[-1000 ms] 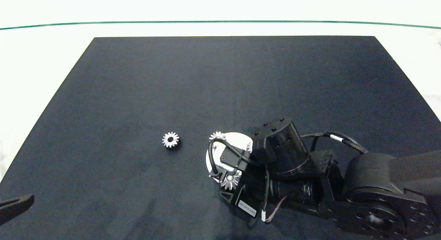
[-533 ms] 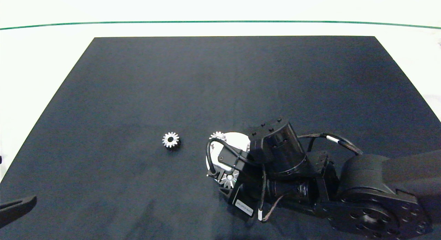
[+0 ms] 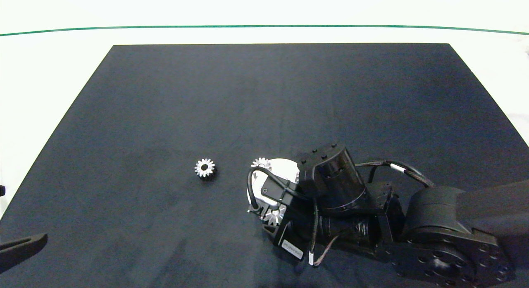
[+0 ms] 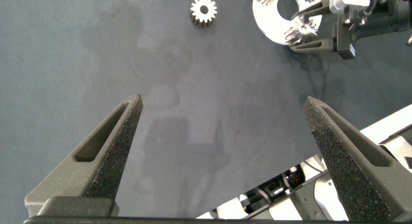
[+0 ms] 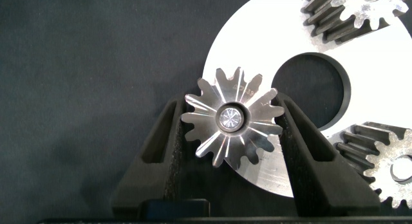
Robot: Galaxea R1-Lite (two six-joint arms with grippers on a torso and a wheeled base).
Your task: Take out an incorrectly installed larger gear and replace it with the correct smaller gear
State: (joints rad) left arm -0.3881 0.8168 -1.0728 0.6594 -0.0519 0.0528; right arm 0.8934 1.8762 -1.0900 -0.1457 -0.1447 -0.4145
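Lowered slightly, right tool now pinches larger gear between its fingers; left tool spread.

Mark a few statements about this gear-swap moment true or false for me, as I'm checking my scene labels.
1. The right hand has its fingers on either side of the larger gear. True.
2. The larger gear lies loose on the black mat. False: it sits on a pin on the round silver plate.
3. The smaller gear lies alone on the mat, apart from the plate. True.
4. The left hand is shut on the smaller gear. False: it is open and empty, away from the gear.
5. The plate carries only one gear. False: two more gears sit on it.
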